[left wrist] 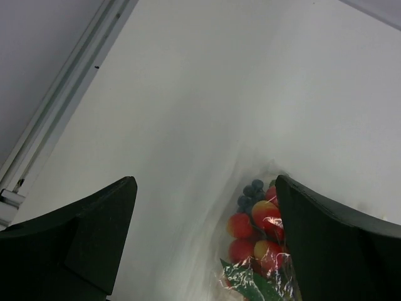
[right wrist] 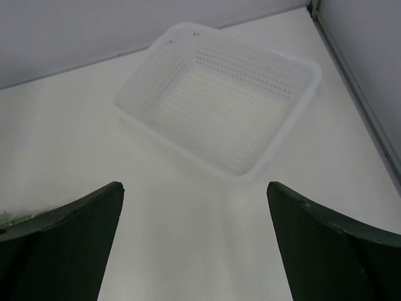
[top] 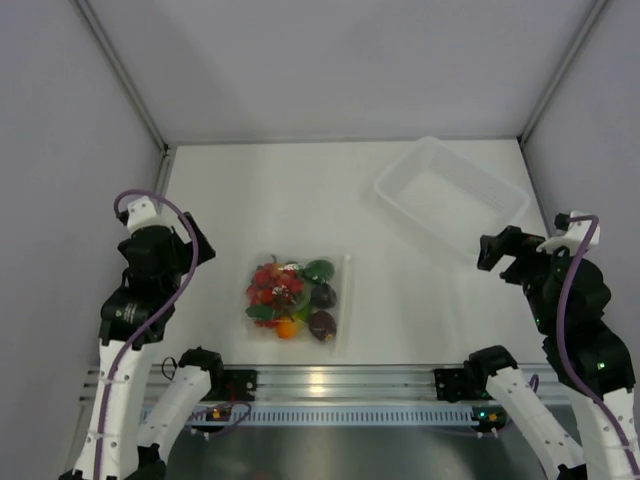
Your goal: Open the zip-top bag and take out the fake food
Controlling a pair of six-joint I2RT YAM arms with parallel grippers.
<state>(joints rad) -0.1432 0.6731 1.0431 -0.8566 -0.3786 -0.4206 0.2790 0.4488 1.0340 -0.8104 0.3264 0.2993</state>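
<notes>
The clear zip-top bag (top: pixel 340 268) lies flat on the white table near the front middle. The fake food (top: pixel 292 297) is inside it: red clustered pieces, green, dark maroon and an orange piece. In the left wrist view the bag (left wrist: pixel 250 279) with red, orange and dark blue pieces (left wrist: pixel 266 216) shows at the bottom right. My left gripper (top: pixel 196 243) is open and empty, raised to the left of the bag. My right gripper (top: pixel 492 250) is open and empty, raised to the right of the bag, near the tub.
A rigid translucent white perforated tub (top: pixel 450 193) stands at the back right; it also shows in the right wrist view (right wrist: pixel 219 100). Grey walls enclose the table on three sides. A metal rail (top: pixel 340 382) runs along the near edge.
</notes>
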